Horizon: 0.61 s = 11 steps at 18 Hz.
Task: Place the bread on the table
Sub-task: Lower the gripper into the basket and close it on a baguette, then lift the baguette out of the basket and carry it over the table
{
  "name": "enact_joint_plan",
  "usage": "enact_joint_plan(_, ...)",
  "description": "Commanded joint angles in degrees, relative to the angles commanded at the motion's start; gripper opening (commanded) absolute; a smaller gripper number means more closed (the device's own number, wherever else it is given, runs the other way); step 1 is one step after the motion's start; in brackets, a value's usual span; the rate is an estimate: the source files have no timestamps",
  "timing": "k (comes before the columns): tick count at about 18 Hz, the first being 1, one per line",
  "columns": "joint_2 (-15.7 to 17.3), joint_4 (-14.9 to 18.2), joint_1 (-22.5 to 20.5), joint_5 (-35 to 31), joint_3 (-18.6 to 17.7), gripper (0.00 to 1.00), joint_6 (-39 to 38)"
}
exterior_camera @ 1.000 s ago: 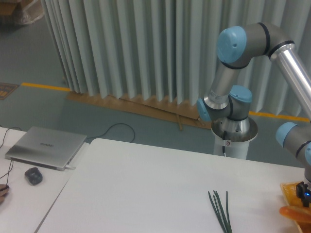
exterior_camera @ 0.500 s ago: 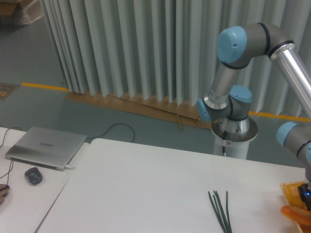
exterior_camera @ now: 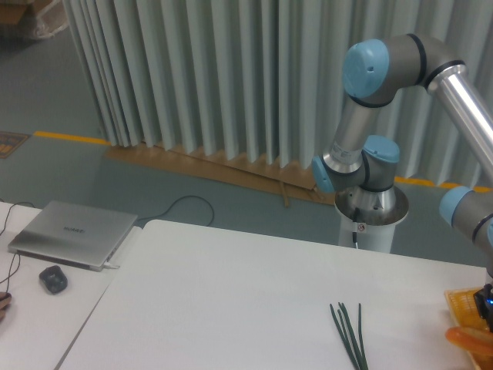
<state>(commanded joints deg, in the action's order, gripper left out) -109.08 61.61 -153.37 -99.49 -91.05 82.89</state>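
Since a moment ago our arm's wrist at the right edge has risen slightly, and the hand at the far left has almost left view. Our black two-finger gripper [exterior_camera: 485, 302] is mostly cut off, so we cannot tell whether it is open or closed. Just below it lies the glossy orange-brown baguette-shaped bread [exterior_camera: 470, 340], near the right edge of the plain white table [exterior_camera: 216, 308]. Thin green stalks [exterior_camera: 350, 334] lie left of it.

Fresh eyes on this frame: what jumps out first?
The big silver-and-blue robot arm dominates the right side, in front of the pale pleated curtain. On the white table, thin green stalks lie near the bottom edge. An orange-brown bread pokes in at the far right edge, and the gripper itself is mostly cut off.
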Motion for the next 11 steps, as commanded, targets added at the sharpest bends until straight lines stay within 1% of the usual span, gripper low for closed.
enact_joint_plan(2, 1.23, 0.09, 0.96, 1.4, 0.17, 0.46, -0.79)
enact_joint_plan(5, 1.5, 0.09, 3.42, 2.11, 0.35, 0.46, -4.39)
enact_joint_plan(9, 1.67, 0.09, 6.15, 2.29, 0.62, 0.46, -7.03)
enact_joint_plan(11, 2.29, 0.17, 7.47, 2.72, 0.62, 0.46, -9.57)
